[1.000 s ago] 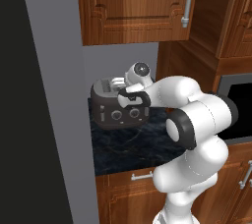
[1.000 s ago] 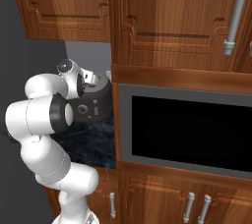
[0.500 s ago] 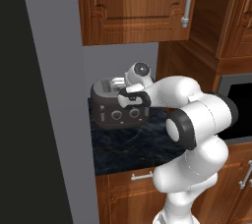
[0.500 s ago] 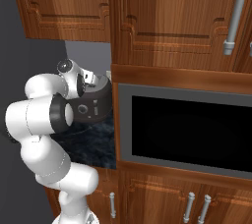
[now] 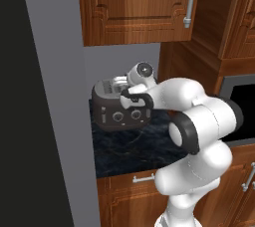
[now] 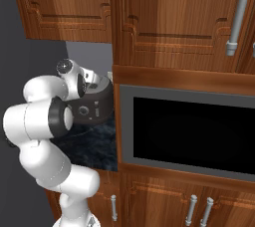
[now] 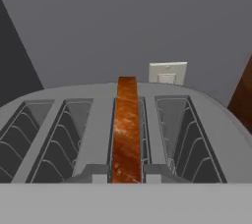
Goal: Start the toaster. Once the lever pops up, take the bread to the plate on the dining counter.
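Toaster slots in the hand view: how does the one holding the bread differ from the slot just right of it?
The third slot from the left is filled: the bread stands on edge in it, its brown crust rising above the silver top of the toaster. The slot to its right holds nothing, so its wire guides and grey inner walls show. Both are long, narrow and parallel, set in the same silver top.

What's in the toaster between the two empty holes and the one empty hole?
The bread, standing on edge in its own slot of the toaster, as the hand view shows.
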Controlling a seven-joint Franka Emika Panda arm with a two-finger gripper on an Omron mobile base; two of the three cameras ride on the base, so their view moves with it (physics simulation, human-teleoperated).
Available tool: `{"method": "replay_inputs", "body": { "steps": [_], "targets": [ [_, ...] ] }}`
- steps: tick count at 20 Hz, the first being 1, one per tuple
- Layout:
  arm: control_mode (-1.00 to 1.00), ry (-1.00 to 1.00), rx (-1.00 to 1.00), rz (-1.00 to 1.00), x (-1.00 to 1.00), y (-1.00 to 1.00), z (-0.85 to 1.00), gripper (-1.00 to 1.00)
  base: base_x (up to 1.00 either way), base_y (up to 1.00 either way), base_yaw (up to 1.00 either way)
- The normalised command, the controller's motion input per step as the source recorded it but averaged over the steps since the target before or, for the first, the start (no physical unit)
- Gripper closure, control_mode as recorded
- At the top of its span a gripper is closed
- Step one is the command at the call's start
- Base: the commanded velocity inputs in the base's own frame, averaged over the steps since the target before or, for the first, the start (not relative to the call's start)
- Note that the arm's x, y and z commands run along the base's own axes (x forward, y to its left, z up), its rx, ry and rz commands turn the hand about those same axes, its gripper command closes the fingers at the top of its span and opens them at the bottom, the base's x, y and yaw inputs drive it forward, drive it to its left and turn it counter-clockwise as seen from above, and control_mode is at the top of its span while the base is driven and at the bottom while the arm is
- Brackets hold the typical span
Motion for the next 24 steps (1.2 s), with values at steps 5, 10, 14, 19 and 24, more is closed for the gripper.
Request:
{"method": "replay_inputs", "body": {
  "steps": [5, 10, 14, 19, 24],
  "targets": [
    [-1.0, -0.11, 0.0, 0.0, -0.03, 0.0, 0.33, 1.0, 0.0, 0.0, 0.0],
    [-1.0, -0.05, 0.0, 0.0, -0.19, 0.0, 0.45, 1.0, 0.0, 0.0, 0.0],
    [-1.0, -0.02, 0.0, 0.0, -0.28, 0.0, 0.52, 1.0, 0.0, 0.0, 0.0],
    [-1.0, -0.02, 0.0, 0.0, -0.35, 0.0, 0.53, 1.0, 0.0, 0.0, 0.0],
    [-1.0, 0.0, 0.0, 0.0, -0.45, -0.01, 0.31, 1.0, 0.0, 0.0, 0.0]
  ]
}}
